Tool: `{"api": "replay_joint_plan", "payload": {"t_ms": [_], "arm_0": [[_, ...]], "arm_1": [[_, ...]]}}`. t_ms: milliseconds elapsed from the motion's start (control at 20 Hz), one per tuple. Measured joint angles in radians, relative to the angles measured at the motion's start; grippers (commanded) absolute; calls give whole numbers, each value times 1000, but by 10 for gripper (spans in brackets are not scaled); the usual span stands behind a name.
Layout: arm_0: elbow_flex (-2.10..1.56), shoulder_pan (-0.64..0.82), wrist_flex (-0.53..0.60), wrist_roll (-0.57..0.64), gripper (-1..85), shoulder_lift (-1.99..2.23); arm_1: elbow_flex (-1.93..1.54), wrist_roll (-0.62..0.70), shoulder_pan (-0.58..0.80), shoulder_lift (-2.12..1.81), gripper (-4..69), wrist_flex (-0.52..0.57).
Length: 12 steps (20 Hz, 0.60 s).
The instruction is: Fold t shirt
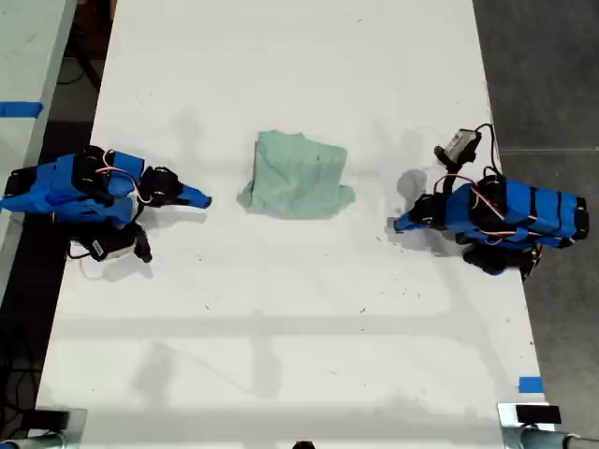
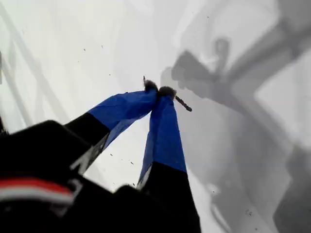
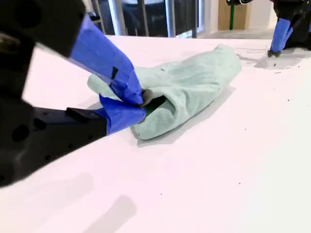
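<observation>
Our first gripper [image 2: 159, 91] sits with blue tips pinched together over the bare white table [image 2: 73, 53], shadows around.

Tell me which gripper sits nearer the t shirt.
My second gripper, at the exterior view's left: its tips nearly reach the t shirt, while my first gripper sits farther off over bare table.

Bare white table [image 1: 281, 309] all round the t shirt [image 1: 298, 176], open passage from either side.

Robotics lab setup: long white counter [image 1: 281, 355] with two blue arms clamped at its edges, blue tape markers [image 1: 530, 384], loose cabling, grey floor [image 1: 543, 84] alongside.
</observation>
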State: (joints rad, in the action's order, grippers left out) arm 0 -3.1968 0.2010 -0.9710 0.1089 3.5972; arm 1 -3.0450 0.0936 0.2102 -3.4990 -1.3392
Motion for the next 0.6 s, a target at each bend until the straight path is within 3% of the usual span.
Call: {"api": "replay_joint_plan", "payload": {"t_ms": [300, 400, 600], "arm_0": [[0, 0, 0, 0, -1, 0], [0, 0, 0, 0, -1, 0], [-18, 25, -11, -48, 117, 0]], "arm_1": [[0, -3, 5, 0, 10, 0], [0, -15, 6, -2, 56, -3], [0, -133, 25, -2, 125, -32]]}}
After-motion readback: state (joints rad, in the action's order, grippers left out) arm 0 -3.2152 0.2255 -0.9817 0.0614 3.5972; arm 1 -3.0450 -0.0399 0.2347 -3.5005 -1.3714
